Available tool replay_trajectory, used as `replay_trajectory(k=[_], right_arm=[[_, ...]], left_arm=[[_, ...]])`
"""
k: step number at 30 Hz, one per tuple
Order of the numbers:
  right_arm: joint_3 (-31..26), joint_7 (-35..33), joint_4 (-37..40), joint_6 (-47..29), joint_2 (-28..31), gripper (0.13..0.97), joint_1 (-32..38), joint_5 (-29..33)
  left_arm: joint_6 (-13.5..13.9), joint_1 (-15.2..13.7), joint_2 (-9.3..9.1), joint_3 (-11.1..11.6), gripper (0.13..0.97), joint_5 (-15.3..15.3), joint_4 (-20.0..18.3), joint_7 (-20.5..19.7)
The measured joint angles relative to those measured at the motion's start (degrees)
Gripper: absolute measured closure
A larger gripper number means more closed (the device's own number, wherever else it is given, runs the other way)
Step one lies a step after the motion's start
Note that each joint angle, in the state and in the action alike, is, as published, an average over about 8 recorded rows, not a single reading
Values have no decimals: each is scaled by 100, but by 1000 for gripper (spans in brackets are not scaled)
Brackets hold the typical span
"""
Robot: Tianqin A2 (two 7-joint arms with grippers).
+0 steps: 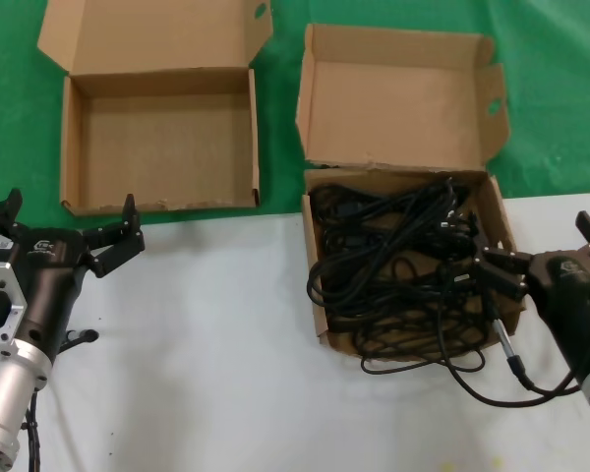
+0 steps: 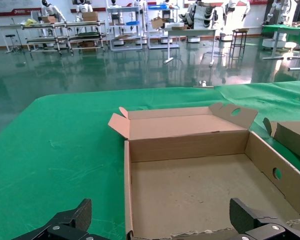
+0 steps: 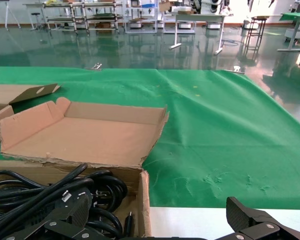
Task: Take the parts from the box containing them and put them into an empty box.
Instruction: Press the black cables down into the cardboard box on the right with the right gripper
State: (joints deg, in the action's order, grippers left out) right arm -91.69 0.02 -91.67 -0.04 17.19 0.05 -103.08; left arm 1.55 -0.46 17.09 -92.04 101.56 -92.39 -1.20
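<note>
Reaching over the squarish brown cardboard box [image 1: 326, 329], the open right gripper [image 1: 508, 267] should probably pinch one thin black power cable [image 1: 403, 265]; the left gripper [image 1: 74, 234] waits open.

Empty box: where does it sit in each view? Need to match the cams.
Head view: empty box upper left, on the green cloth, ahead of the open left end effector.
Left wrist view: fills the centre, just past the fingertips.
Right wrist view: only a sliver of its lid at the picture's edge.
Shared landmark: the green cloth.
</note>
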Motion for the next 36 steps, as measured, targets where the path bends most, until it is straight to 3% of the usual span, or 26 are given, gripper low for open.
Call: replay_trajectory(k=[26,36], right_arm=[[-13,5,-12,17,18,129,-4,-10],[76,-110,-498,-93,328,129,-194,-15]], left_arm=[[0,0,0,0,146,0,0,0],[0,0,0,0,241,0,0,0]])
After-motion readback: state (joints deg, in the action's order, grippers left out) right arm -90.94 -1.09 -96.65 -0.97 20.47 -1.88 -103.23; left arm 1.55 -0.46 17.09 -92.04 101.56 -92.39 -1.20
